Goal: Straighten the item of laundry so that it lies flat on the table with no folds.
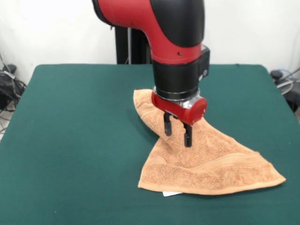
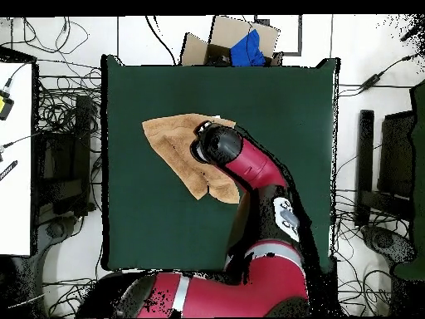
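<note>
The orange-tan towel [image 1: 206,161] lies on the green table [image 1: 70,140] right of the middle. It is folded over into a rough triangle, with a stripe band along its near edge and a white tag [image 1: 172,193] peeking out beneath. My gripper [image 1: 177,135] hangs over the towel's upper part, fingers [image 1: 187,137] apart with nothing between them, tips well above the cloth. In the overhead view the towel [image 2: 174,143] lies in the upper middle of the table [image 2: 149,224]. The arm's wrist [image 2: 217,145] covers the towel's right part and hides the gripper.
A cardboard box [image 2: 241,40] with something blue in it stands past the table's far edge in the overhead view. Cables and black equipment [image 2: 83,158] lie on the floor on both sides. A white desk [image 2: 15,158] stands at the left.
</note>
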